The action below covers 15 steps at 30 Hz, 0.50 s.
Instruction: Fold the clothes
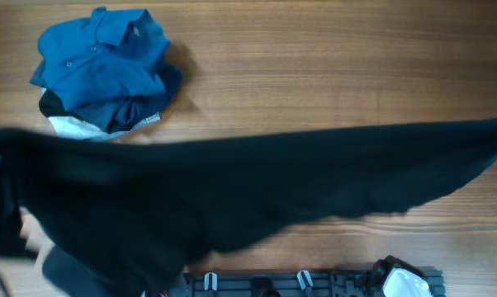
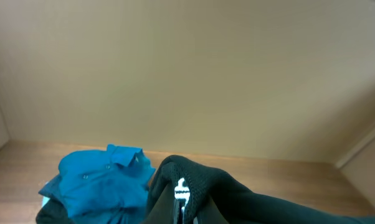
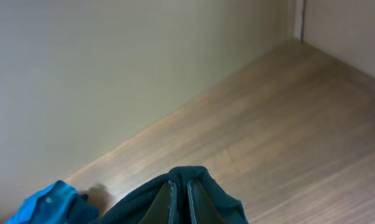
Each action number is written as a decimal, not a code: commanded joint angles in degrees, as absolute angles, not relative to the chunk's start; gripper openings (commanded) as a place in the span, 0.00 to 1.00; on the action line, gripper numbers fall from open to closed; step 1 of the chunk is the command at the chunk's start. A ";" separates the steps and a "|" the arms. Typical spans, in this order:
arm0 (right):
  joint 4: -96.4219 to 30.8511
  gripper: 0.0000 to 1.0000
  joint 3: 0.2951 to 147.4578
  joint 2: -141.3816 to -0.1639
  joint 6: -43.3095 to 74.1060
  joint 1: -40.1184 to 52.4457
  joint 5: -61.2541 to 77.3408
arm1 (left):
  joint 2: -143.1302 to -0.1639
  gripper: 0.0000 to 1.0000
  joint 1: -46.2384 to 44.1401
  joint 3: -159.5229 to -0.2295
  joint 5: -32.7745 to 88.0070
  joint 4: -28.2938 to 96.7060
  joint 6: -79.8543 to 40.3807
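The clothes [image 1: 232,190], a large black shirt, hang stretched in a long band across the overhead view, from the left edge to the right edge, above the wooden table [image 1: 331,66]. My left gripper [image 2: 182,202] is shut on a bunched end of the black fabric [image 2: 250,199], which wraps over its fingers. At the other end, a fold of the same cloth [image 3: 194,177] is pinched in my right gripper [image 3: 180,202], which is also shut. In the overhead view both grippers are hidden by the cloth or lie at the frame's edges.
A bright blue polo shirt [image 1: 100,66] lies crumpled at the back left on top of a pale grey-blue garment [image 1: 67,125]; the polo [image 2: 100,183] also shows beside the left gripper. A dark rail [image 1: 314,282] runs along the front edge, with a white object [image 1: 401,280] on it.
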<state>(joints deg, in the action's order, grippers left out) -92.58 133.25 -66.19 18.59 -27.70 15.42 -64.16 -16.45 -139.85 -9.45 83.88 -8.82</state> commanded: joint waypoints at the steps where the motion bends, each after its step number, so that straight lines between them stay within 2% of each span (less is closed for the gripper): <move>1: -92.09 0.04 129.25 -72.84 19.51 -28.14 10.31 | -78.24 0.04 -16.40 -139.46 -12.93 82.43 -8.58; 5: -90.28 0.04 124.60 -83.00 19.27 -28.03 10.52 | -93.91 0.04 -16.40 -139.46 -9.91 77.67 -7.60; 9: -83.37 0.06 121.21 -97.93 17.93 -26.20 13.02 | -111.83 0.04 -16.40 -139.46 -6.66 70.22 -7.44; 13: -73.14 0.12 121.21 -113.71 14.96 -24.05 17.76 | -128.75 0.06 -16.34 -139.46 -2.55 60.10 -7.44; 14: -69.80 0.16 121.21 -117.71 14.92 -23.57 17.89 | -132.97 0.14 -16.34 -139.46 -2.55 56.03 -7.49; 15: -67.05 0.32 121.21 -120.81 14.15 -23.27 17.91 | -135.76 0.23 -16.34 -139.46 -2.52 53.04 -7.64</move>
<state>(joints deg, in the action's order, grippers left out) -71.31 121.30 -113.86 16.67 -24.60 15.70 -128.70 -16.64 -139.28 -4.40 59.64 -7.84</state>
